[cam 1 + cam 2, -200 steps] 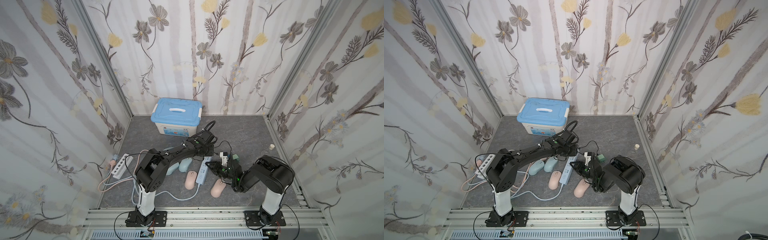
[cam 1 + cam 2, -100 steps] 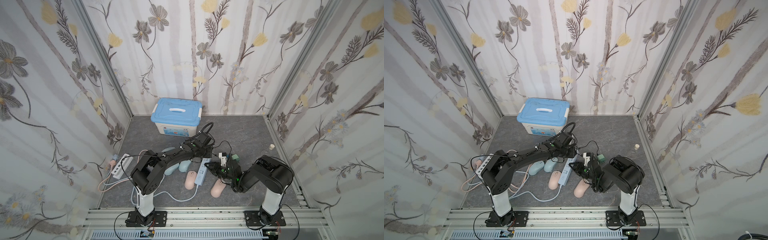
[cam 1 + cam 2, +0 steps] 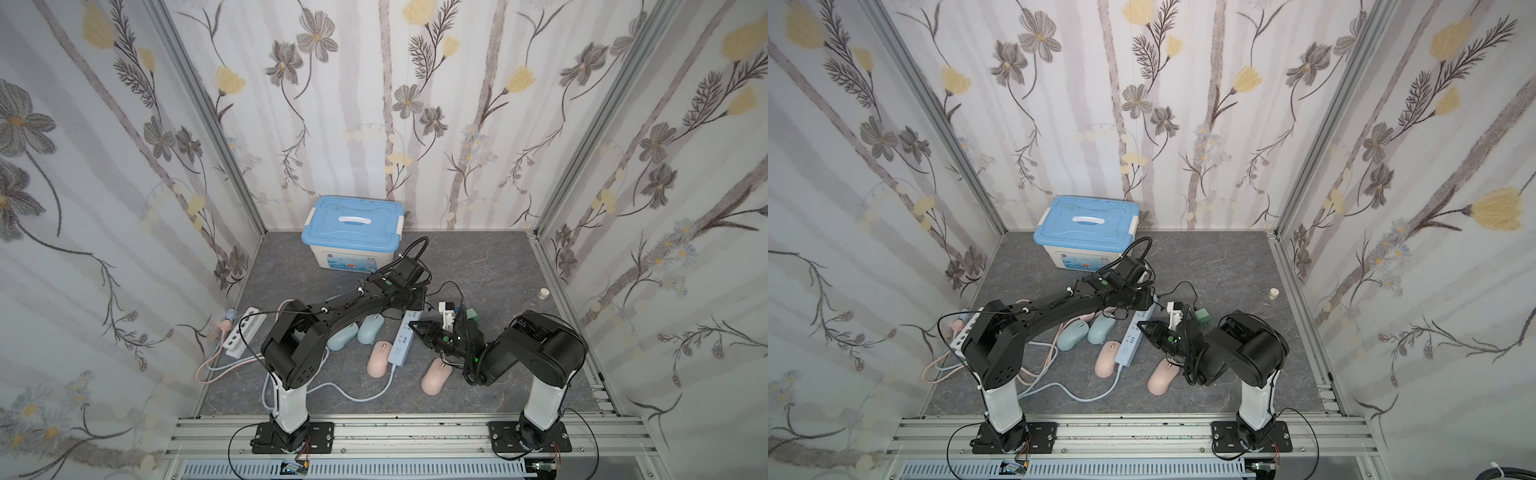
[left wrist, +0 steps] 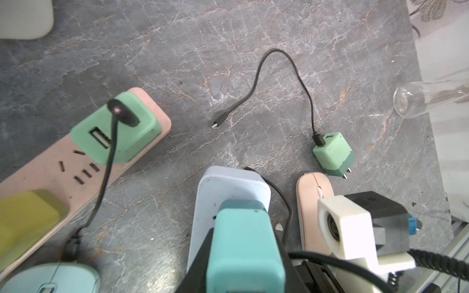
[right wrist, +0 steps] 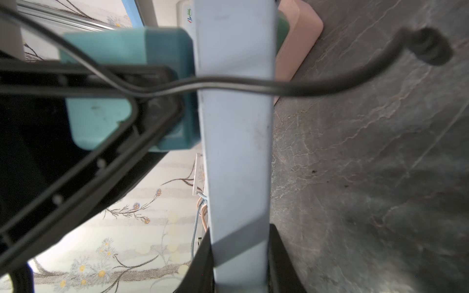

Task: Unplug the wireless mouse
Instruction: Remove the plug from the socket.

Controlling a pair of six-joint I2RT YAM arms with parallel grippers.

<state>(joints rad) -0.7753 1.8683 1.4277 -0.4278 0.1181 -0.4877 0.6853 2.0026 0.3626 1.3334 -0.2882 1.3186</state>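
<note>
**Entry: teal charger, plugged into the blue power strip, centre of the bench**

**Top views.**
- The blue power strip [image 3: 400, 338] lies on the bench [image 3: 478, 266]. Its long axis runs near to far, with the far end leaning slightly right.
- The left fingers [image 3: 409, 300] reach over the strip's far end and hide the charger in both top views.
- The right fingers [image 3: 419, 326] meet the strip's middle from the right.
- One pink mouse [image 3: 435, 376] lies just near of the right fingers.

**Left wrist view.**
- The teal charger [image 4: 241, 220] stands on the far end of the strip [image 4: 233, 182].
- The left fingers [image 4: 200, 263] are closed on the charger's two sides.
- A black cable [image 4: 285, 210] leaves beside the charger and passes the pink mouse [image 4: 313, 210].
- The cable's other end is hidden, so which mouse it feeds cannot be told.

**Right wrist view.**
- The strip [image 5: 236, 126] runs between the right fingers [image 5: 281, 258], which are clamped on its two long edges.
- The charger [image 5: 165, 50] juts square from the strip's top face, with no gap showing between them.
- One left finger [image 5: 83, 76] lies across the charger.

**Assessment.**
- The charger looks fully seated in the strip.
- The coming pull should go straight up off the strip's face, across its long axis rather than along it.
- The left arm already has the charger, and the right arm pins the strip down.
</note>
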